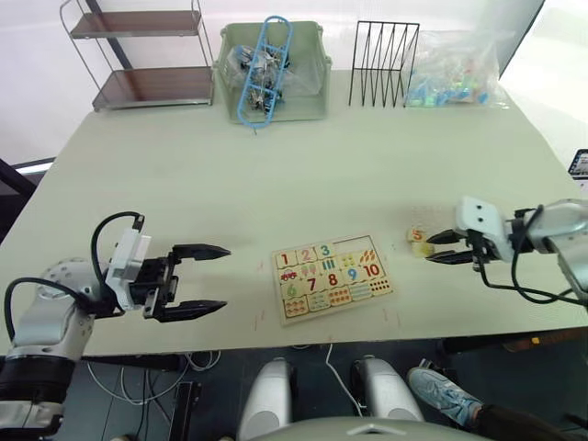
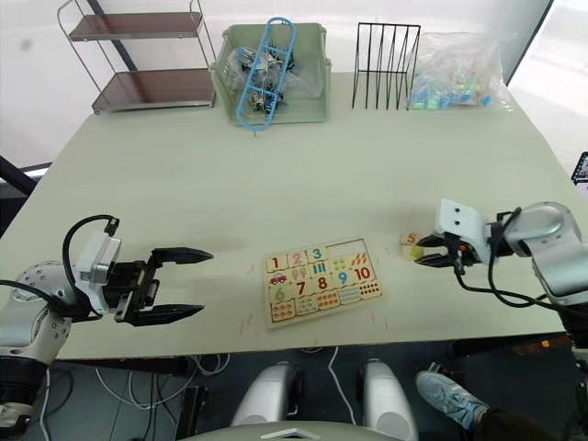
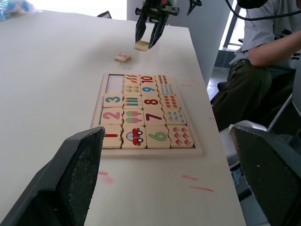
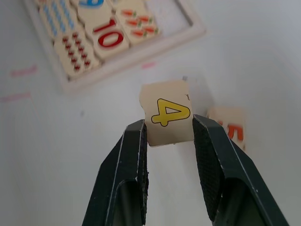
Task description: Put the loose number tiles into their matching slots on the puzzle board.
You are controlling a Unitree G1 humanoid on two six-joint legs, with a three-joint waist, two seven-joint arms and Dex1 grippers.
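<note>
One tile, the 5 tile (image 4: 231, 126), lies beside the held 4 tile (image 4: 167, 112).

A: Where's everything relative to the puzzle board (image 1: 333, 277)?

B: Tiles 1, 2, 3 sit in the board's far row. 5 tile (image 1: 419, 235) lies on the table (image 1: 276, 175) right of the board; 4 tile (image 4: 167, 118) beside it, between right gripper (image 1: 444, 248) fingers.

A: Left gripper (image 1: 204, 280)?

B: Left of the board, apart. Bin (image 1: 273, 72), shelf (image 1: 145, 55), rack (image 1: 384, 64), bag (image 1: 452, 70) far behind the board.
</note>
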